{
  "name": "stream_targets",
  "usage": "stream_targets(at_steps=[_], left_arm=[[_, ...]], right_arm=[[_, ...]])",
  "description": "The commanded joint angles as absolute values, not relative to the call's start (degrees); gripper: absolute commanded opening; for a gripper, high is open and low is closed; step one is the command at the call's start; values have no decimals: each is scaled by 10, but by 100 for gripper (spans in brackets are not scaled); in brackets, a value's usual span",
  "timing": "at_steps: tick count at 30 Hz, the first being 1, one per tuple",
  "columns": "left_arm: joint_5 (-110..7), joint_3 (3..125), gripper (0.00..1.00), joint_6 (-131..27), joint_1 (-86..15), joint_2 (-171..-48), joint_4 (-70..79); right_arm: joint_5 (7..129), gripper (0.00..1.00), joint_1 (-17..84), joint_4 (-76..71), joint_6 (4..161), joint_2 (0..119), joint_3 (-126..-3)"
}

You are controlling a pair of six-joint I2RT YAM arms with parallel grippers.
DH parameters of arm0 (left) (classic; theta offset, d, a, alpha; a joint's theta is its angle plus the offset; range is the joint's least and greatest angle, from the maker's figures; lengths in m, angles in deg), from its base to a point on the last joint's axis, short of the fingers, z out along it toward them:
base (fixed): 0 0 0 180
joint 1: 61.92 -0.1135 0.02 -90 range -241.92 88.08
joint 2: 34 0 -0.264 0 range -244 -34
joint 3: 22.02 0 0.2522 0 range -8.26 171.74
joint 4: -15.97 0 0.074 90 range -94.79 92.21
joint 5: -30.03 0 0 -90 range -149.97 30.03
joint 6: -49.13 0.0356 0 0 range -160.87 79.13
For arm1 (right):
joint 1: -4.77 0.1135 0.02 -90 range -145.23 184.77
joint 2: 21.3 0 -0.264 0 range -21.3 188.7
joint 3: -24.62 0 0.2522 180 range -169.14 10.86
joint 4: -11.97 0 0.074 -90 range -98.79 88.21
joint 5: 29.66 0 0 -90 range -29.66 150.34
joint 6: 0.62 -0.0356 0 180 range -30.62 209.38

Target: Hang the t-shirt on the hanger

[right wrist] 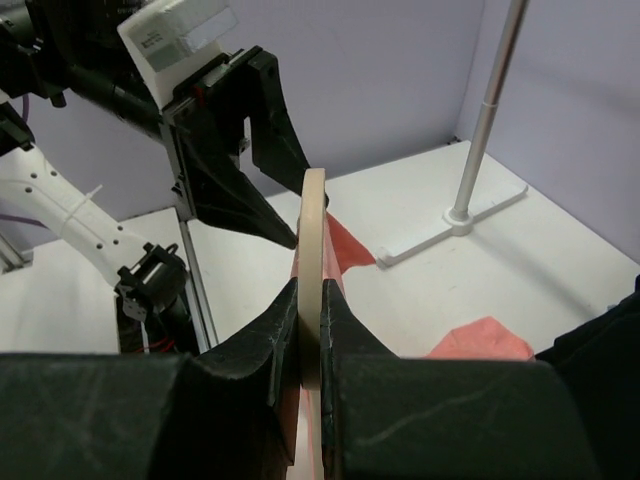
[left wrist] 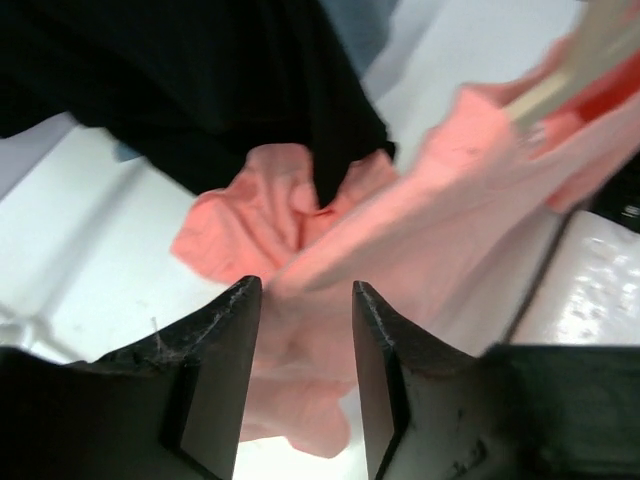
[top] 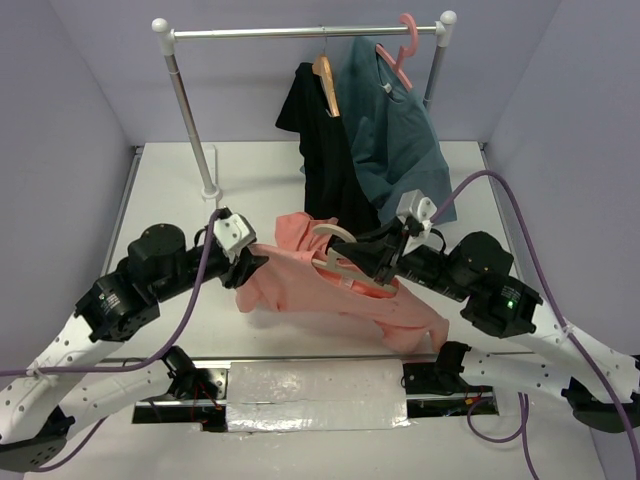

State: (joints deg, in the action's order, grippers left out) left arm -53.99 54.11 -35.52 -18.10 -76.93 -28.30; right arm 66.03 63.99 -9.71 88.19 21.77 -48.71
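Hanger (top: 335, 230) pinched by right gripper (top: 362, 264), left gripper (top: 260, 260) spread beside t-shirt (top: 320, 295)

In the middle of the desk (top: 170, 200) the salmon t-shirt hangs bunched between the two arms and trails toward the near right, close to the desk's near edge. The pale hanger sits at the top of the bundle. Its curved hook rises free just left of the right gripper, and one of its arms runs in under the cloth at the neck opening.

The right wrist view shows the right gripper (right wrist: 311, 318) with its jaws pressed together on the thin edge of the hanger (right wrist: 314, 225), which stands upright between them. Beyond it is the left gripper (right wrist: 250, 170), and a fold of the t-shirt (right wrist: 480, 342) lies on the desk (right wrist: 420, 290).

In the left wrist view the left gripper (left wrist: 305, 330) has its jaws standing apart. The t-shirt (left wrist: 420, 220) shows in the gap just past the fingers (left wrist: 215, 380), but whether the tips touch the cloth cannot be told. The hanger (left wrist: 560, 88) appears blurred at the upper right, going into the cloth.

At the far side a rail (top: 300, 32) carries a black shirt (top: 325, 165) on a brown wooden hanger (top: 326, 82) and a teal shirt (top: 395, 140) on a pink hanger (top: 402, 52). A silver patch (top: 315, 395) lies at the near edge, between the arm bases
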Motion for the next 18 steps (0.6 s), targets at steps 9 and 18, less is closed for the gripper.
stream_targets(at_steps=[9, 18], left_arm=[[-736, 572, 67, -362, -179, -755, -300], [-672, 540, 70, -370, -179, -746, -291]], right_arm=[[634, 0, 638, -100, 906, 175, -543], [614, 0, 638, -104, 914, 158, -544]])
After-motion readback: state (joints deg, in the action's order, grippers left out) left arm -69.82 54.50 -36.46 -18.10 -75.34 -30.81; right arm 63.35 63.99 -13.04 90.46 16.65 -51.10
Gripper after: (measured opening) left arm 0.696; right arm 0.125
